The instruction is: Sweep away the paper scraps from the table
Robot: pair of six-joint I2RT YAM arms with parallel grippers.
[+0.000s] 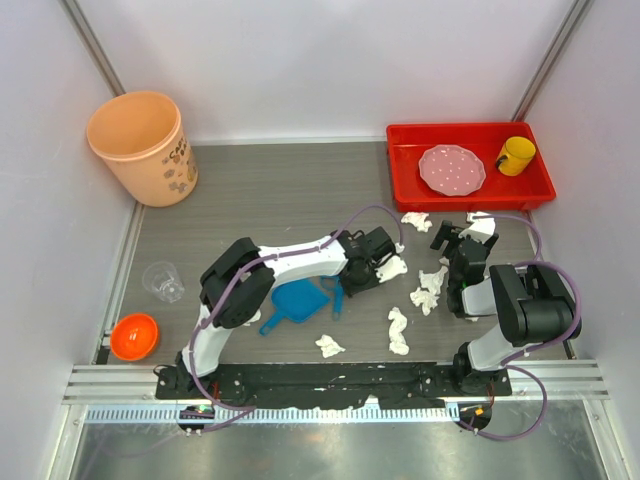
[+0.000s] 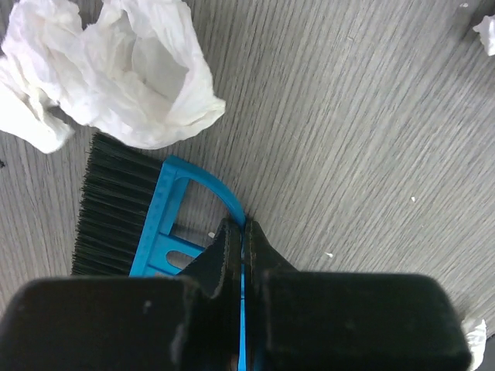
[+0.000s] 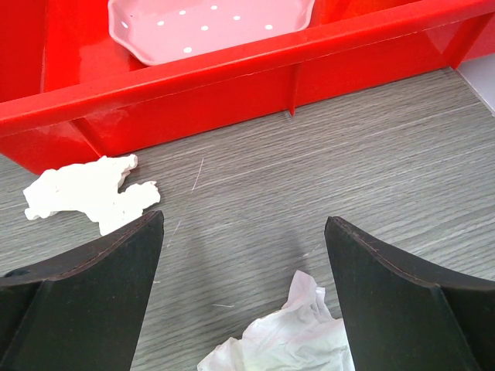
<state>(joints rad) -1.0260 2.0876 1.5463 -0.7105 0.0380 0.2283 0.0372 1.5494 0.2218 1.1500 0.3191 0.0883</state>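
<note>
Several white paper scraps lie on the grey table [image 1: 280, 200]: one by the brush [image 1: 392, 268], one near the tray [image 1: 416, 221], others at the centre right [image 1: 430, 288] and near the front [image 1: 398, 330] [image 1: 329, 346]. My left gripper [image 1: 363, 266] [image 2: 241, 232] is shut on the thin edge of a blue brush [image 2: 166, 220]. Its black bristles [image 2: 108, 209] touch a big wad [image 2: 131, 69]. The blue dustpan [image 1: 295, 302] lies just left of it. My right gripper [image 1: 458, 236] [image 3: 244, 224] is open and low over the table, with a wad [image 3: 286, 340] between its fingers and another scrap [image 3: 89, 193] to the left.
A red tray [image 1: 470, 190] [image 3: 232, 77] holds a pink plate [image 1: 452, 169] and a yellow cup [image 1: 516, 155] at the back right. An orange bucket [image 1: 140, 145] stands back left, with a clear cup [image 1: 163, 280] and an orange bowl [image 1: 134, 336] at the left edge.
</note>
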